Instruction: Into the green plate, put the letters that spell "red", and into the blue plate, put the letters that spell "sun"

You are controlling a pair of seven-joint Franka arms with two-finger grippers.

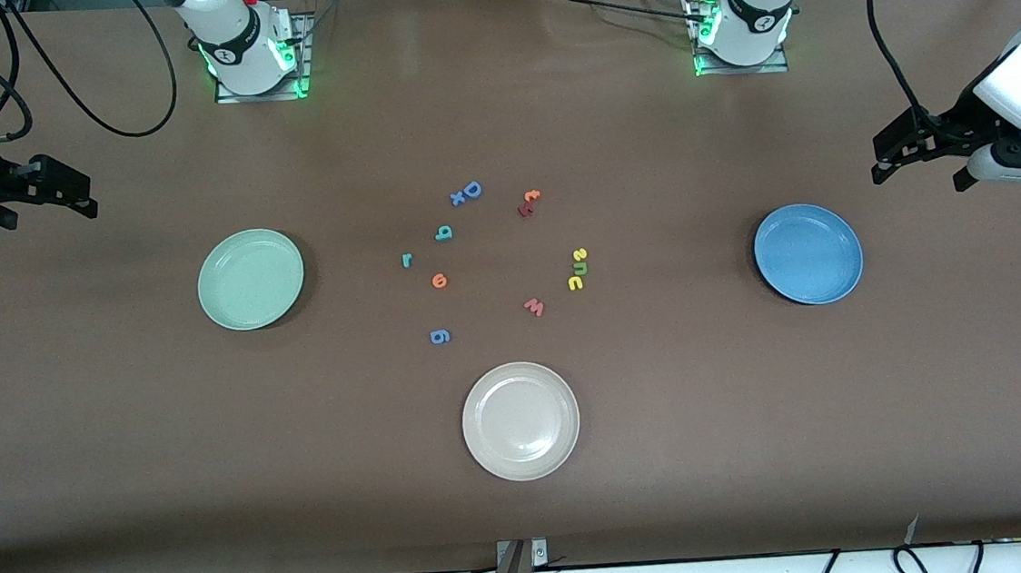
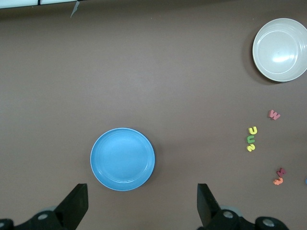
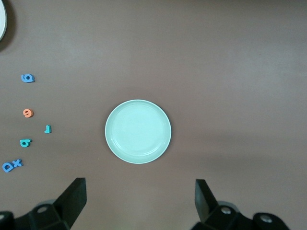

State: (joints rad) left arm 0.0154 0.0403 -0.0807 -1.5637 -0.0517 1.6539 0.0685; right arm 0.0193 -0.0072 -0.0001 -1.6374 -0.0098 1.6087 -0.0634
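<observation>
The green plate (image 1: 250, 280) (image 3: 138, 132) lies toward the right arm's end of the table, the blue plate (image 1: 808, 253) (image 2: 123, 159) toward the left arm's end. Between them lie the teal r (image 1: 406, 260), orange e (image 1: 439, 280) and teal d (image 1: 443, 232). A yellow s (image 1: 579, 255), green n (image 1: 579, 268) and yellow u (image 1: 575, 283) sit in a short row. My right gripper (image 1: 80, 195) (image 3: 139, 189) hangs open and empty beside the green plate. My left gripper (image 1: 879, 159) (image 2: 142, 196) hangs open and empty beside the blue plate.
A cream plate (image 1: 520, 420) lies nearest the front camera. Other loose letters: a blue D (image 1: 472, 189) with a blue x (image 1: 458, 199), a blue 9-like piece (image 1: 440, 336), a pink w (image 1: 534, 306), and an orange t (image 1: 532, 196) beside a red piece.
</observation>
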